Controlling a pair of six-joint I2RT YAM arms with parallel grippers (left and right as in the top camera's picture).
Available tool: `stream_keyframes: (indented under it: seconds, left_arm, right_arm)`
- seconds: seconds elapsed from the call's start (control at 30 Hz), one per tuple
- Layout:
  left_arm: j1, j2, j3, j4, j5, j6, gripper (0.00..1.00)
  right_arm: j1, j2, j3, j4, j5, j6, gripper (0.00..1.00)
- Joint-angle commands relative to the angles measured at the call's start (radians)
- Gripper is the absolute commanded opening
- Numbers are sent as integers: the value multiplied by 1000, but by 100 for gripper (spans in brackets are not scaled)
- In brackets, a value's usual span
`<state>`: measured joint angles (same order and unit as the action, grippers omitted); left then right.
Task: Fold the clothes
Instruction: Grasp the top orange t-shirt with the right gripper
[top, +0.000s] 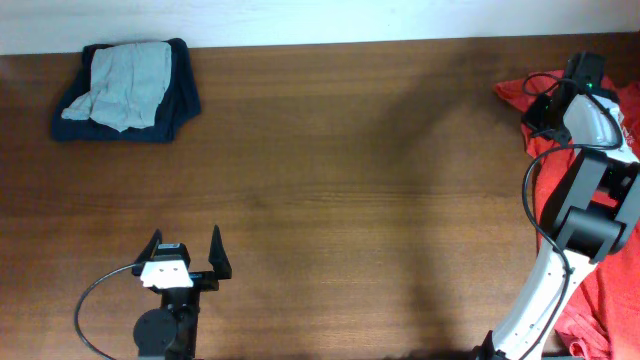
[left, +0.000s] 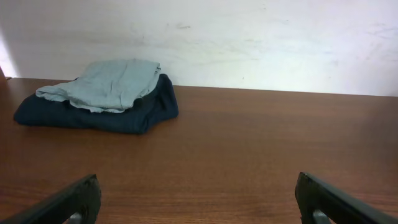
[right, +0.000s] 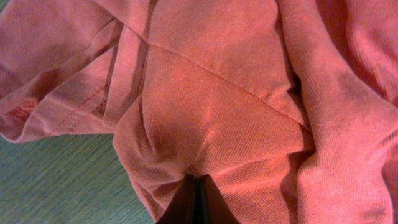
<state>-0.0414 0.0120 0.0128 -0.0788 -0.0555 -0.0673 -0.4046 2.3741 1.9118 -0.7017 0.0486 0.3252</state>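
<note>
Orange-red clothes lie heaped along the table's right edge, from the far right corner down to the front. My right gripper is shut on a fold of that orange-red fabric, which fills the right wrist view; the overhead view hides the fingers under the right arm. No lettering is readable. My left gripper is open and empty near the front left, its fingers spread wide above bare wood.
A folded pile, a light grey-blue garment on a dark navy one, sits at the far left by the wall and shows in the left wrist view. The brown wooden table spans the middle.
</note>
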Motion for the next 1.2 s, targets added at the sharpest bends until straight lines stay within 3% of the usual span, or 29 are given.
stream_keyframes:
  seconds: [0.0,0.53,1.17]
  left_arm:
    - [6,-6,-4,-1,8,16,99]
    - [6,-6,-4,-1,8,16,99]
    - [6,-6,-4,-1,8,16,99]
  right_arm:
    - [-3,-18,42,-22,13,0,4]
    - [-3,-122,104,-88,16,-6,4]
    - [-1,-365,104,-129,-19,-52,4]
